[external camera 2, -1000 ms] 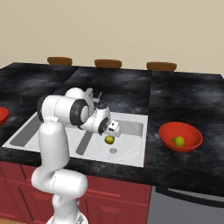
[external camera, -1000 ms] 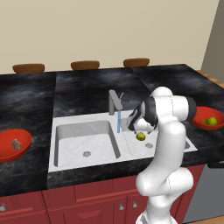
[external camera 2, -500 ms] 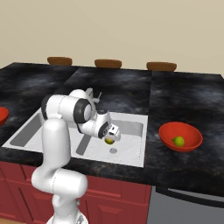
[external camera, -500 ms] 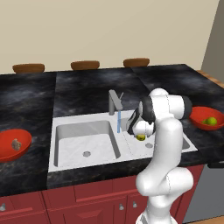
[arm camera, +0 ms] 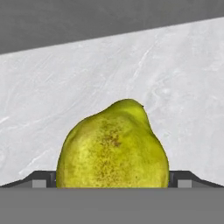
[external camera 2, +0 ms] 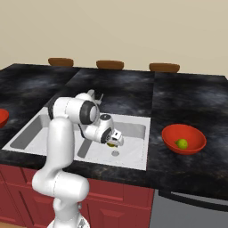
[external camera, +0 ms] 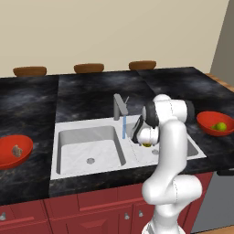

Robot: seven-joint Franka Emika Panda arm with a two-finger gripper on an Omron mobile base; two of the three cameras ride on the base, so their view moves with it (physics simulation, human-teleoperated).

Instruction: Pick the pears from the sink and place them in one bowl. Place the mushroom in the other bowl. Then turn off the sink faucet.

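A pear (arm camera: 113, 146) sits on the pale marbled floor of the sink (external camera: 73, 155), in its right basin; in the hand view it looks squat and lumpy, with yellow-green skin and brown speckles, narrowing to a blunt top. The tool (arm camera: 112, 183) is down in that basin right at the fruit, its two dark fingertips (arm camera: 38, 180) spread wide, one on each side of the pear, which fills the gap between them; whether the tips touch the skin cannot be told. From the left base view the pear (external camera: 146, 145) shows as a small yellow patch just under the tool (external camera: 142, 142), and from the right base view (external camera 2: 111, 144) it lies just beside the round grey drain (external camera 2: 115, 153).

The second pear (external camera: 221, 126) rests in a glossy red bowl (external camera: 208, 125) on the dark mottled bench (external camera: 91, 93), right of the sink. The mushroom (external camera: 17, 150), a small brown-tan lump, lies in another red bowl (external camera: 7, 157) on the bench left of the sink.

The grey angular faucet (external camera: 119, 106) stands behind the divider between the basins, a thin lever (external camera: 126, 100) slanting up at its side, and a narrow blue stream of water (external camera: 124, 128) falls from its spout
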